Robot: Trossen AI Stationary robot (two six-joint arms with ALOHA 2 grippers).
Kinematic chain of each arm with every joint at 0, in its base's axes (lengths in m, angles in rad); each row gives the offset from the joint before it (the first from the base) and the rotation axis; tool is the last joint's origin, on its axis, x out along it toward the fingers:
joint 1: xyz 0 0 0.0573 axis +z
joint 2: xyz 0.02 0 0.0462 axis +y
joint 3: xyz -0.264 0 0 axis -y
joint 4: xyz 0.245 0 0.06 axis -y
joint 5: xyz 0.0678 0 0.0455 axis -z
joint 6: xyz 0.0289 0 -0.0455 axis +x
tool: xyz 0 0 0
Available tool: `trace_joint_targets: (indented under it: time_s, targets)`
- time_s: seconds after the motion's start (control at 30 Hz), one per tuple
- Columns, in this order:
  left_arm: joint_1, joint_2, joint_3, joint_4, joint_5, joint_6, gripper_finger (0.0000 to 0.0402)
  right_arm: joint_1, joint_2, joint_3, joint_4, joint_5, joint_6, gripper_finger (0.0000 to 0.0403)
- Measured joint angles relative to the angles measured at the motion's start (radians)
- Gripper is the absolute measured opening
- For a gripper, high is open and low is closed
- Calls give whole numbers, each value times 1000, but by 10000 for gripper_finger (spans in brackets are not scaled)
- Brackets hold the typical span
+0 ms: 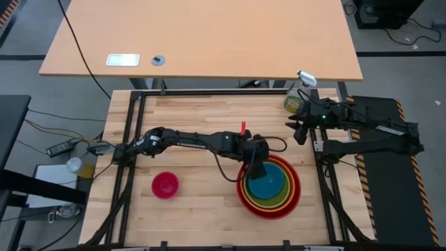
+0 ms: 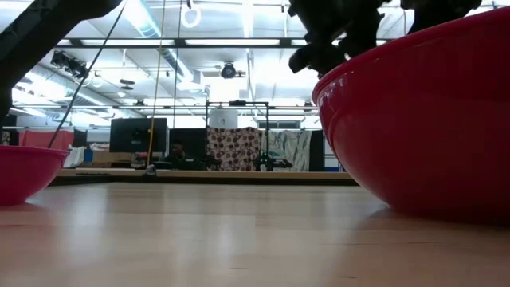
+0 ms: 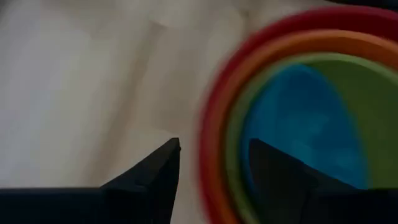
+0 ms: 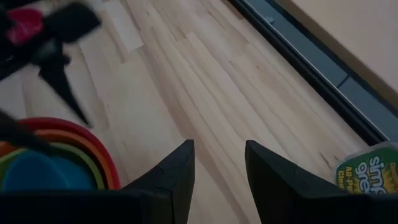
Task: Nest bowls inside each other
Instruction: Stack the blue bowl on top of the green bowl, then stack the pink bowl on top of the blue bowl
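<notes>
Four bowls sit nested at the table's right middle: red (image 1: 297, 187) outermost, then orange (image 3: 348, 43), lime green (image 3: 367, 93) and blue (image 1: 266, 185) innermost. The red bowl (image 2: 430, 119) stands with its base on the wood. A small pink bowl (image 1: 165, 185) sits alone to the left, also seen in the low view (image 2: 24, 171). My left gripper (image 1: 258, 169) hangs open over the stack's far-left rim, its fingers (image 3: 155, 171) apart above the rims and touching nothing. My right gripper (image 1: 301, 130) waits open near the table's right edge, nothing between its fingers (image 4: 177, 168).
A clear spray bottle (image 1: 301, 94) with a green label (image 4: 373, 168) stands at the far right corner. Dark frame rails (image 1: 132, 125) border the wooden top. Bare wood (image 1: 209, 202) lies between the pink bowl and the stack.
</notes>
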Motion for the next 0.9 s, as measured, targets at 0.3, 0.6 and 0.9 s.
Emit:
trace_joint_targets:
  time_s: [0.3, 0.6, 0.9]
  targets:
    - [-10, 0, -2, 33, -70, 137, 192, 0, 30, 0, 41, -21, 10, 148]
    - [-17, 52, -3, 80, -46, 167, 192, 1, 29, 0, 46, -27, 29, 148]
    - [-23, 55, -1, 6, -146, 136, 192, 2, 27, 0, 38, -29, 29, 148]
